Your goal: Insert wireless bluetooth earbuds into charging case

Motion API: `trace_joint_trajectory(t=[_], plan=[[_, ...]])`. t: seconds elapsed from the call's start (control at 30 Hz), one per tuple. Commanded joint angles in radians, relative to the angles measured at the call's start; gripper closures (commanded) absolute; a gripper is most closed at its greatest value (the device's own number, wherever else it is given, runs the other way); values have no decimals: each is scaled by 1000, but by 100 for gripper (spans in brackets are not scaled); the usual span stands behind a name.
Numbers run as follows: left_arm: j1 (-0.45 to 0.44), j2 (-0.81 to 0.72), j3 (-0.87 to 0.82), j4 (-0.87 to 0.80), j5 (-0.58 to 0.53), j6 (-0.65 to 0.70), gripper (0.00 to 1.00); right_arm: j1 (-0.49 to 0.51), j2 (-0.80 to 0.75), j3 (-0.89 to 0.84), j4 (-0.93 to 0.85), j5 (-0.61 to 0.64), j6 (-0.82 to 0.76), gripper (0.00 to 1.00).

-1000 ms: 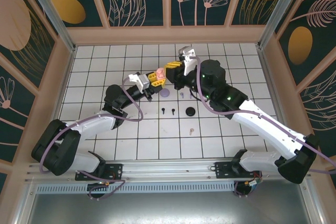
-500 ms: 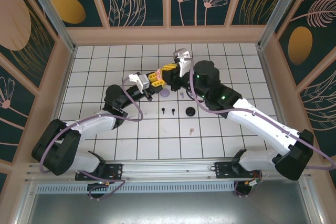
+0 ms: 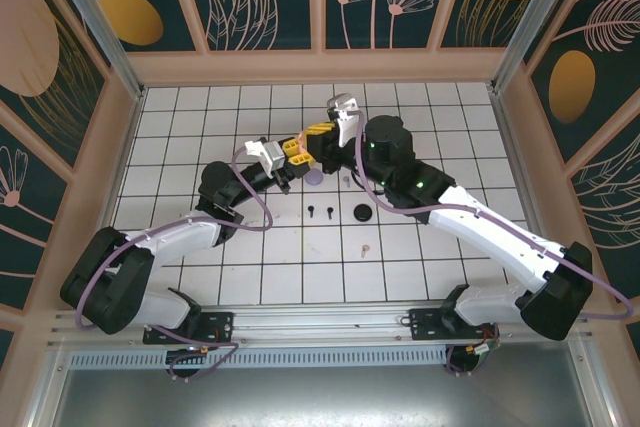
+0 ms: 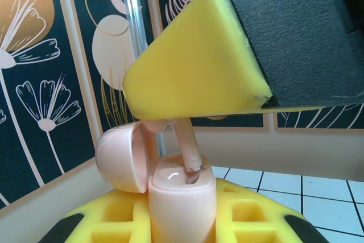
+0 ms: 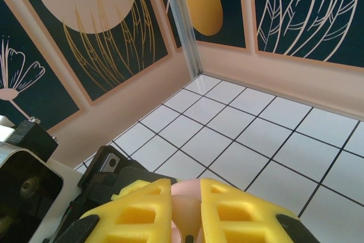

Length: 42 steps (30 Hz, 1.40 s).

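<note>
Pink earbud (image 4: 186,147) stem-down in pink case (image 4: 182,200)

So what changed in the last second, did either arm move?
The right claw slid left toward the left claw. It holds a pink earbud at the open pink case gripped by the left claw. The left arm, black case, lilac case and black earbuds on the table stayed put.
</note>
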Motion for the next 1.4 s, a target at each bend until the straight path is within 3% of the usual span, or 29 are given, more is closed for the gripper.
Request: trace_joint_trajectory(t=[0.0,0.3,0.67,1.0,1.37], plan=[[-4,-17,25,50,18,-10,100,5,3,-26,12,-15,-5,85],[-5,-18,29,49,16,-10,100,20,-11,-51,-24,34,-47,86],[-5,-19,32,49,16,-17,100,50,11,-56,-39,-13,-82,88],[-5,-23,29,56,14,-22,100,51,-34,-128,-42,87,-42,88],[-5,-23,26,56,18,-26,100,35,-50,-127,-36,100,-26,88]])
